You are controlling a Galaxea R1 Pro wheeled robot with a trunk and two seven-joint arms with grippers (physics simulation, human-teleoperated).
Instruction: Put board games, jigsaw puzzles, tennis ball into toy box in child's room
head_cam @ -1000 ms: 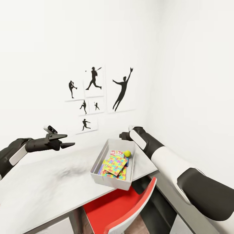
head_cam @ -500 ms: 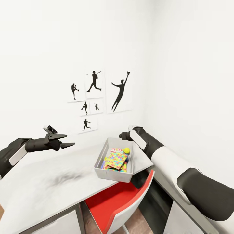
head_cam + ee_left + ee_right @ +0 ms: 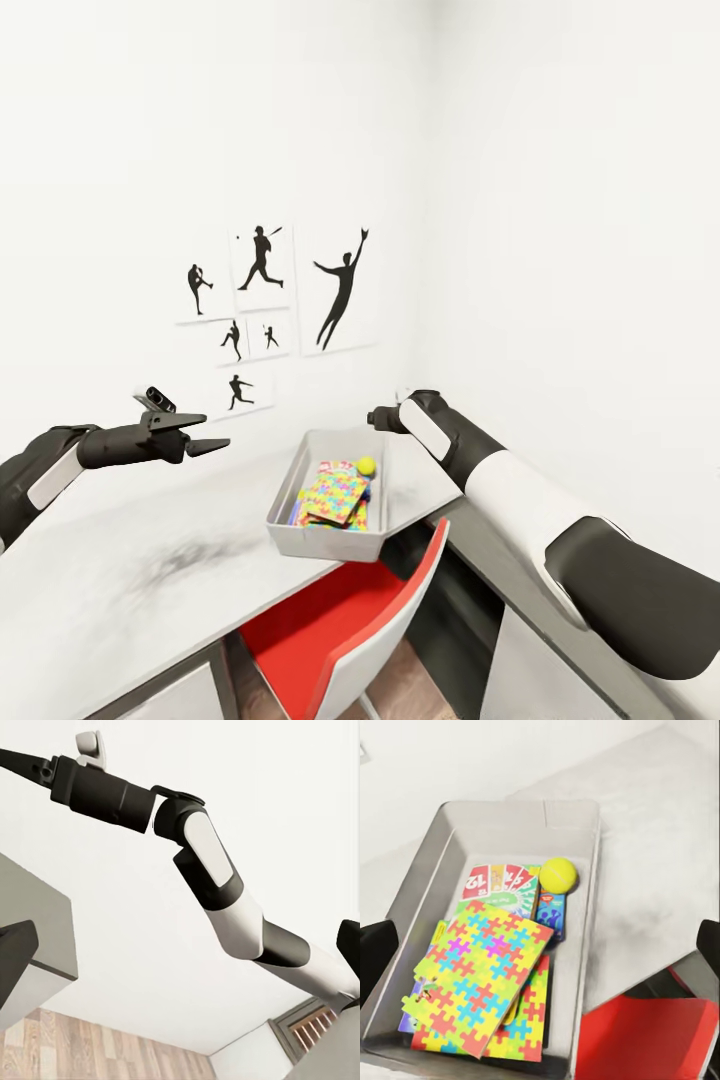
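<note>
The toy box stands on the table near its right end. Inside it lie two jigsaw puzzles, one stacked over the other, with the tennis ball at the far end. Under the puzzles are a card-printed board game and a blue box. My right gripper hangs open above the box's far corner, touching nothing. My left gripper is open and empty over the table, left of the box. The bed is out of view.
A red chair is tucked under the table in front of the box. Black silhouette pictures hang on the white wall behind. A second wall closes the corner on the right. Wood floor lies below the table's edge.
The whole head view has shifted, so the box, pictures and chair sit further left in the picture. Both arms hold the same pose, and the toys lie as before.
</note>
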